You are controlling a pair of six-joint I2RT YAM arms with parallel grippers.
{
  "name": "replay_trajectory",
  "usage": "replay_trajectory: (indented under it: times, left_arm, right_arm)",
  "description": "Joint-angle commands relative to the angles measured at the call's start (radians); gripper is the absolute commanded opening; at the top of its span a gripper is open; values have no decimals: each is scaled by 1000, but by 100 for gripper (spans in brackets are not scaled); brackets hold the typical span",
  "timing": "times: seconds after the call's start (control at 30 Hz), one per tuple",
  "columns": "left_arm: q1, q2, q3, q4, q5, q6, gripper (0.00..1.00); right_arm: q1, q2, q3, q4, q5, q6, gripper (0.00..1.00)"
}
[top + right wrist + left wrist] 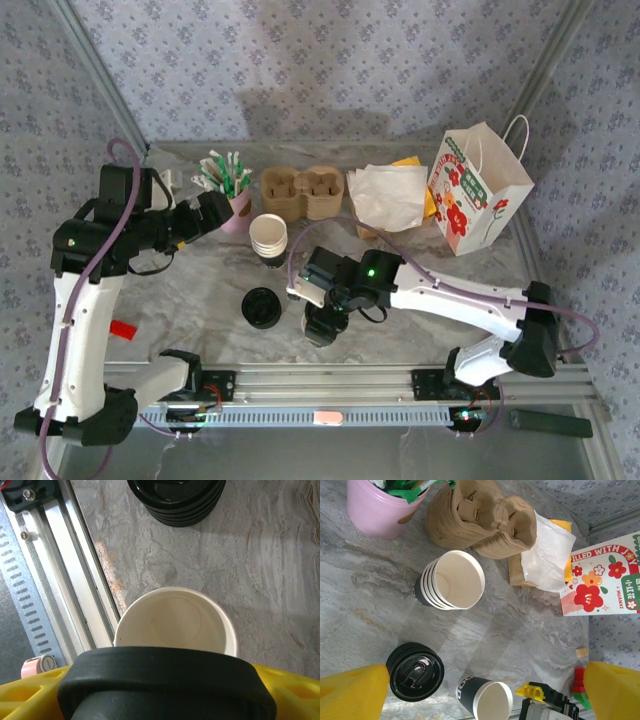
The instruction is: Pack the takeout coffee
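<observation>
The takeout coffee cup (175, 622), black outside and white inside, stands lidless and empty near the front rail; it also appears in the left wrist view (487, 700). My right gripper (165, 692) hovers just above it, holding a round black lid (165, 675) that spans its yellow fingers (35, 695). From above, this right gripper (320, 322) covers the cup. A stack of black lids (261, 307) sits just left of the cup. My left gripper (213, 213) hangs open and holds nothing, raised near the pink cup, its yellow fingers (350, 692) wide apart.
A stack of white-rimmed paper cups (268, 238) stands behind the lids. Along the back are a pink cup of green stirrers (238, 205), a brown cup carrier (303, 192), napkins (388, 195) and a flowered paper bag (475, 190). The metal rail (330, 385) borders the near edge.
</observation>
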Motion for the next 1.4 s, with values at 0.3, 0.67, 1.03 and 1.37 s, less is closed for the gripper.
replay_trajectory:
  times: [0.3,0.67,1.03,1.37]
  left_arm:
    - [5,-22,-29,15,2,26,100]
    - [6,-27,-31,20,2,24,99]
    - [9,-26,-25,21,2,24,100]
    - [12,-26,-9,20,10,23,100]
  right_arm:
    - [14,126,76,-63,32,-75,83]
    - [14,169,83,-74,39,-99,85]
    - [14,183,82,-67,40,-113,87]
    - [14,196,89,-83,44,-123,91]
